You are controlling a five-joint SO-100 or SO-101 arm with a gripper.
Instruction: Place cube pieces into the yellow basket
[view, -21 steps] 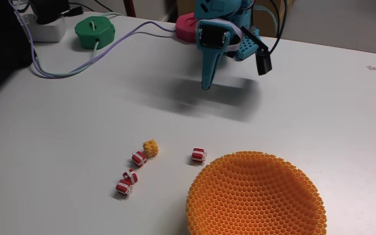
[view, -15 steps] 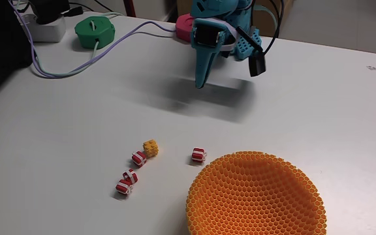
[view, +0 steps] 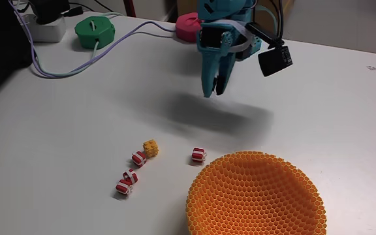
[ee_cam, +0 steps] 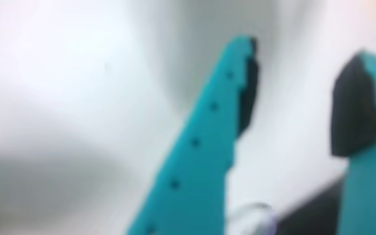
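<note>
Five cube pieces lie loose on the white tabletop toward its near edge: a yellow-orange studded cube, a red-and-white cube touching or just beside it, two more red-and-white cubes close together nearer the front, and a lone red-and-white cube off to the right in the fixed view. That lone cube sits just beside the rim of the yellow basket, which fills the near right corner; no cube shows inside the basket. All pieces are apart from the arm. The gripper hangs above bare tabletop, well apart from the cubes, fingers pointing down; the wrist view, blurred, shows a clear gap between the two teal fingers with nothing in it, so the hand is released and empty. Judgement: poised for a first pick; the lone cube looks the easiest approach. At the far edge: a green disc, a pink disc and cables.
</note>
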